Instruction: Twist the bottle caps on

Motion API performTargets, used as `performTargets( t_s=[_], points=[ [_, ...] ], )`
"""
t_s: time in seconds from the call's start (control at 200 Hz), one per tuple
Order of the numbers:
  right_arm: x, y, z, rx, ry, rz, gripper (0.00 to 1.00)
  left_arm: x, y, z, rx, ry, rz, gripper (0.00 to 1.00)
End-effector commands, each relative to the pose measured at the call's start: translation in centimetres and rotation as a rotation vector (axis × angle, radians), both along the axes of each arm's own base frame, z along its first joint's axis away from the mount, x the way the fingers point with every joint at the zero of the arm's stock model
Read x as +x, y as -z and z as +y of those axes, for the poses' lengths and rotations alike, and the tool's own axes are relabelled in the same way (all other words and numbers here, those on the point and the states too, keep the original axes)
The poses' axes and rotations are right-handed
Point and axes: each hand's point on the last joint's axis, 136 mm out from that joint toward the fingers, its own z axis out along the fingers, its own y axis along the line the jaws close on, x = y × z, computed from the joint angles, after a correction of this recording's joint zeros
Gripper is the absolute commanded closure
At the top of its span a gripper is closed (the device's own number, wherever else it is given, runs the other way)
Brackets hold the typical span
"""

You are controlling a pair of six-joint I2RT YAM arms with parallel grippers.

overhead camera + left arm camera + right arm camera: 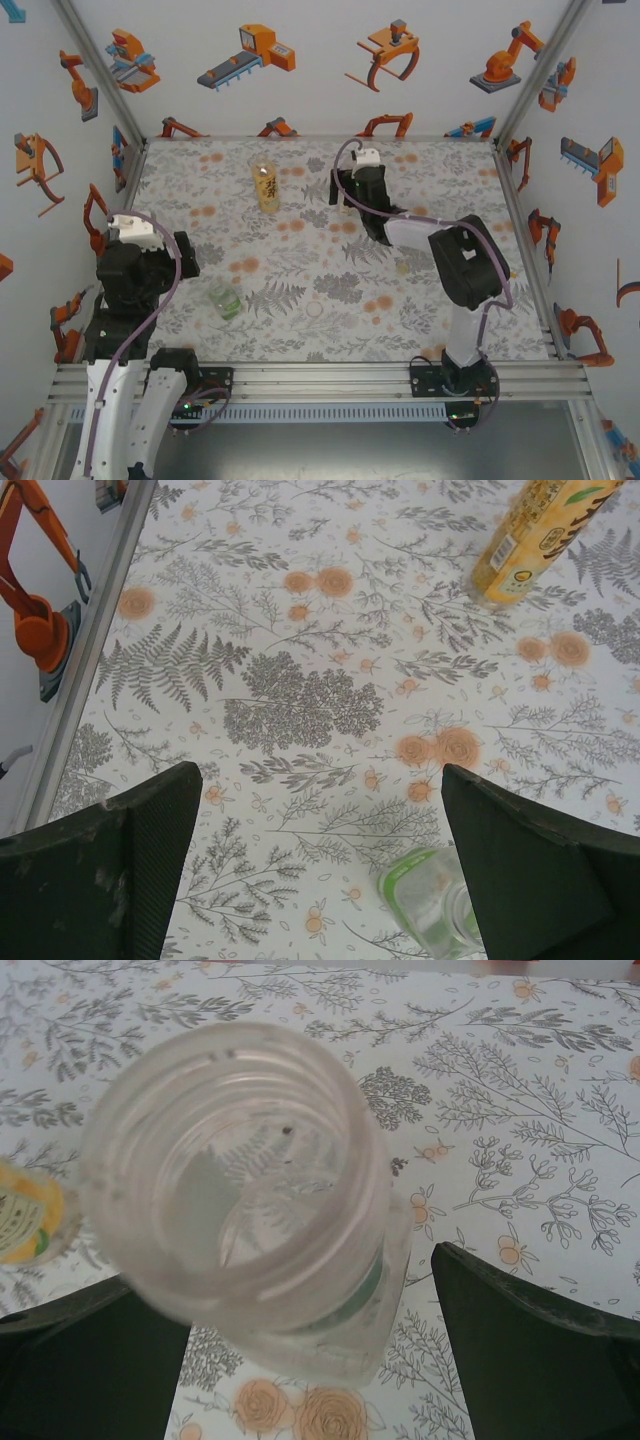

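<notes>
Yellow label on amber bottle (528, 538) bears blurred, perhaps unreadable, print.

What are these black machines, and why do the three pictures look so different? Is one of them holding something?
They are two robot arms, each ending in a two-finger gripper. One picture is taken from above. The other two come from little cameras on the wrists, so you see the dark fingers up close.

On the flowery cloth stand an amber bottle and a green bottle. Two small pale round things look like caps.

The left gripper is open and holds nothing. The right gripper is open around a clear bottle with no cap. There is a gap at one finger, so it is not squeezing it.
</notes>
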Motion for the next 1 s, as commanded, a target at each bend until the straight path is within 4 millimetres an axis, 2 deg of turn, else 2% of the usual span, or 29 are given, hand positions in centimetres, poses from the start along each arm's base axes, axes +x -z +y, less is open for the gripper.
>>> performTargets(
  t_s=[0.0,0.195,0.325,0.586,0.846,0.996],
  points=[
    [1.4,-1.8,0.0,0.031,0.061,-0.066,0.18,-0.1,0.7,0.3,0.031,-0.012,0.025,0.03],
    [2.0,-1.1,0.6,0.020,0.050,-0.081,0.25,0.0,0.8,0.4,0.036,-0.016,0.030,0.03],
    [2.0,-0.8,0.8,0.013,0.035,-0.087,0.35,0.1,0.9,0.4,0.036,-0.016,0.035,0.03],
    [1.1,-1.8,1.0,-0.009,0.004,-0.110,0.42,0.2,0.7,1.1,-0.037,-0.089,0.051,0.03],
    [-1.2,-4.5,0.9,0.006,-0.067,-0.140,0.47,1.6,-2.0,-0.8,-0.175,-0.026,-0.023,0.03],
    [-3.2,-5.9,1.0,0.018,-0.131,-0.136,0.48,2.8,-3.4,-3.7,-0.257,0.129,-0.118,0.03]
  ],
)
